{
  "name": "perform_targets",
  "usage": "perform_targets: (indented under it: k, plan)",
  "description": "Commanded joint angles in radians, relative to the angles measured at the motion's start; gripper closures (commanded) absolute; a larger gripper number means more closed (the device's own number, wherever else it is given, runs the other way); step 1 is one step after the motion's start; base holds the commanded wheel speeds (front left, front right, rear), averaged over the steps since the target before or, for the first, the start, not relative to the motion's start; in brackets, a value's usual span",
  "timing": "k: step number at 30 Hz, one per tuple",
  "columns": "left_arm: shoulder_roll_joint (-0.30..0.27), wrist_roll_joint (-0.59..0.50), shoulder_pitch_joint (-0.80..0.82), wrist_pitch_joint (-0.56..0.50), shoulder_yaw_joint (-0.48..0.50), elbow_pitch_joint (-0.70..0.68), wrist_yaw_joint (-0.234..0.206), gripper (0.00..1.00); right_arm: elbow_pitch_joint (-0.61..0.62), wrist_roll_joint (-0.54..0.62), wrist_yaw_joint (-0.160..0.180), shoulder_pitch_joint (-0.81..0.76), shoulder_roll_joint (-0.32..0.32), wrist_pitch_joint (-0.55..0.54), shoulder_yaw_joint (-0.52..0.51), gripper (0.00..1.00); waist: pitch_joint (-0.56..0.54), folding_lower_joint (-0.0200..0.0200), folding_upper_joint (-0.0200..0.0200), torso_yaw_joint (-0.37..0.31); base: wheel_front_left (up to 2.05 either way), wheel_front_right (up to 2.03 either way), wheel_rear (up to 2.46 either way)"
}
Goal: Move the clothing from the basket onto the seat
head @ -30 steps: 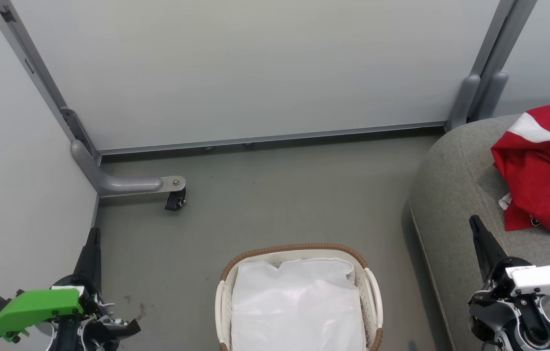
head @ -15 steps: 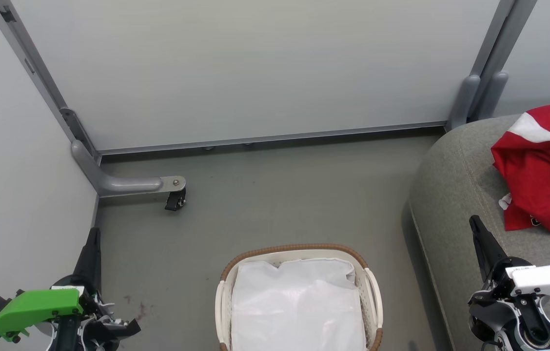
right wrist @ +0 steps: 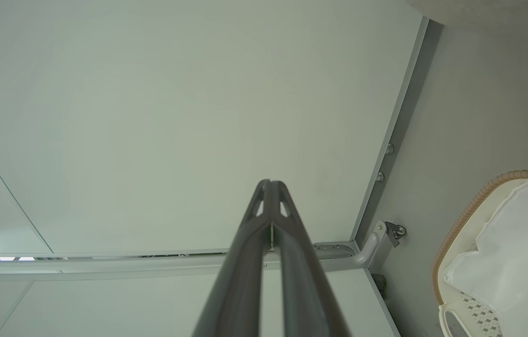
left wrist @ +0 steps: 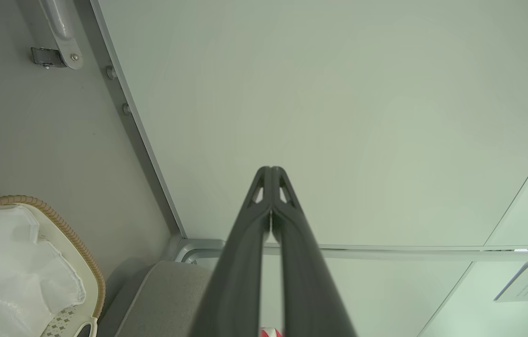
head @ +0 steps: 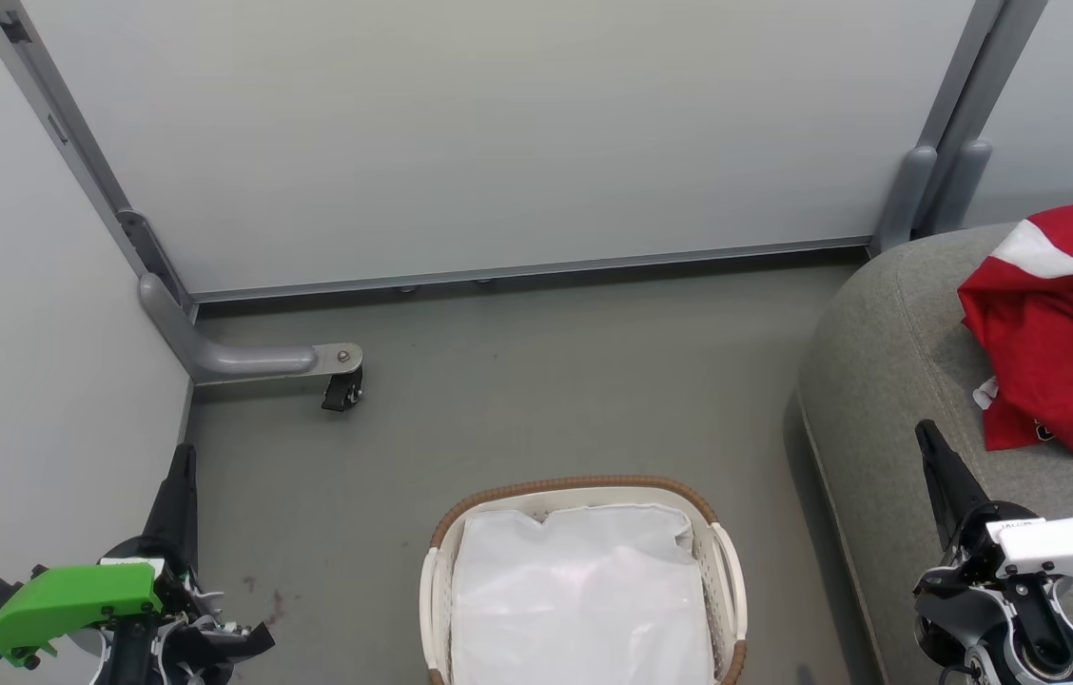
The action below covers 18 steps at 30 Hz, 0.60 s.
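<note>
Red clothing [head: 1064,333] with white trim lies bunched on the grey seat [head: 888,381] at the right. The cream basket [head: 584,487] with its brown woven rim stands on the floor at the bottom centre, and a plain white cloth [head: 579,590] lines its inside. My left gripper [head: 183,457] is at the lower left, shut and holding nothing, its fingers pressed together in the left wrist view [left wrist: 270,171]. My right gripper [head: 925,433] is at the lower right over the seat, also shut and holding nothing [right wrist: 269,183]. The basket [left wrist: 65,238] [right wrist: 484,196] shows at the edge of both wrist views.
Pale partition walls [head: 498,133] close off the back and left. A grey bracket with a small black caster [head: 343,388] juts onto the grey floor [head: 536,381] at the left. The seat's rounded corner stands close to the basket's right side.
</note>
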State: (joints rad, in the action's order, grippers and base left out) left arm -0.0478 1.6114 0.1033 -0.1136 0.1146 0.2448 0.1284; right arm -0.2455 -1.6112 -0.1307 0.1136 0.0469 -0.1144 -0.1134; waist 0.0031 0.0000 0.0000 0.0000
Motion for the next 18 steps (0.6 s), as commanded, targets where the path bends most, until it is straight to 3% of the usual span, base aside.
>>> perform_targets:
  k: [1,18]
  plan:
    - [-0.004,0.003,0.01,-0.004,0.002,-0.001,0.005,1.0,0.003,-0.003,0.0,-0.01,0.006,-0.003,-0.002,1.0,0.0,0.0,0.0,0.0,0.0,0.0,0.0]
    - [-0.004,0.003,0.01,-0.004,0.002,-0.002,0.004,1.0,0.003,-0.004,0.0,-0.01,0.006,-0.003,-0.002,1.0,0.0,0.0,0.0,0.0,0.0,0.0,0.0]
